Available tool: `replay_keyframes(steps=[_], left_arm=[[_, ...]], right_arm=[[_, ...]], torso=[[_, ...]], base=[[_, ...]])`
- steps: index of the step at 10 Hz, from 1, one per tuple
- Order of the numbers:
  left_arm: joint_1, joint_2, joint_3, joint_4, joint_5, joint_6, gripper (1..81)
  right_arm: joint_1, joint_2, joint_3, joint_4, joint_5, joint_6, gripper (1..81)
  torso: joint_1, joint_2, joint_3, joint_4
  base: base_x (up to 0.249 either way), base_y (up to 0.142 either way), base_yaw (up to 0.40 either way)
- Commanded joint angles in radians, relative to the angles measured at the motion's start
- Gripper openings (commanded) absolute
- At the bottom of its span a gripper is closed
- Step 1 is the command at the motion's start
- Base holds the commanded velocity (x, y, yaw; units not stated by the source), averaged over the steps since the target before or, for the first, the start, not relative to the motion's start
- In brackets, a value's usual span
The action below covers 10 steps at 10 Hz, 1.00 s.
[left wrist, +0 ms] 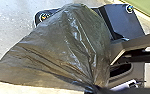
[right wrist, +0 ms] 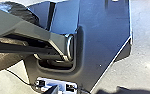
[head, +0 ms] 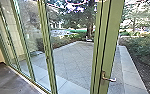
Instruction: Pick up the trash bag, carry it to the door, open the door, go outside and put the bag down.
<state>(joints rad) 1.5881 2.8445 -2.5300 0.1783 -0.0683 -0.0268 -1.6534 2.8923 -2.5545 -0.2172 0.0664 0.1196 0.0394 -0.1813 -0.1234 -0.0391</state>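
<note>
Dark trash bag [left wrist: 66, 45], creased, gathered at 1 end, green-framed door [head: 111, 50]

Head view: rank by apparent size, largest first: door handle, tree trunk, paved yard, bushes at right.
1. Paved yard
2. Bushes at right
3. Door handle and tree trunk: too alike to rank; both look far smaller than the bushes.

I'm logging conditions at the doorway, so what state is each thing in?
Trash bag: creased, drawn together toward one end.
Door: upright; open or shut, I cannot tell.
Door handle: lever roughly level.
Glass: see-through, no break visible.
</note>
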Motion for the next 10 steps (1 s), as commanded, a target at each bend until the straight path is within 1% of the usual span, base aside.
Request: replay_keyframes(steps=[1, 3, 4, 5, 6, 7, 8, 10], left_arm=[[-0.043, -0.013, -0.001, -0.005, 0.051, -0.007, 1.0], [-0.040, -0.017, 0.002, -0.008, 0.059, -0.010, 1.0], [-0.040, -0.022, 0.008, -0.008, 0.076, -0.010, 1.0], [-0.036, -0.029, 0.022, -0.008, 0.082, -0.010, 1.0], [-0.033, -0.045, 0.052, -0.008, 0.082, -0.010, 1.0], [-0.032, -0.063, 0.086, -0.008, 0.082, -0.010, 1.0], [-0.032, -0.080, 0.118, -0.008, 0.084, -0.010, 1.0], [-0.032, -0.085, 0.126, -0.008, 0.084, -0.010, 1.0]], right_arm=[[0.036, -0.009, 0.007, 0.001, -0.053, 0.000, 81.1], [0.025, -0.022, 0.044, 0.001, -0.043, 0.002, 81.1], [0.017, -0.043, 0.083, 0.001, -0.040, 0.002, 81.1], [0.010, -0.089, 0.156, 0.002, -0.036, 0.003, 81.1], [0.010, -0.141, 0.238, 0.006, -0.017, 0.005, 81.1], [0.010, -0.185, 0.309, 0.004, -0.016, 0.014, 81.1], [0.011, -0.253, 0.412, 0.004, -0.010, 0.017, 81.1], [0.014, -0.346, 0.541, 0.019, 0.032, 0.032, 81.1]], torso=[[0.000, 0.000, 0.000, 0.000], [0.000, 0.000, 0.000, 0.000], [0.000, 0.000, 0.000, 0.000], [0.000, 0.000, 0.000, 0.000], [0.000, 0.000, 0.000, 0.000], [0.000, 0.000, 0.000, 0.000], [0.000, 0.000, 0.000, 0.000], [0.000, 0.000, 0.000, 0.000]], base=[[0.000, 0.000, 0.000], [0.000, 0.000, 0.000], [0.000, 0.000, 0.000], [0.000, 0.000, 0.000], [0.000, 0.000, 0.000], [0.000, 0.000, 0.000], [0.000, 0.000, 0.000], [0.000, 0.000, 0.000]])
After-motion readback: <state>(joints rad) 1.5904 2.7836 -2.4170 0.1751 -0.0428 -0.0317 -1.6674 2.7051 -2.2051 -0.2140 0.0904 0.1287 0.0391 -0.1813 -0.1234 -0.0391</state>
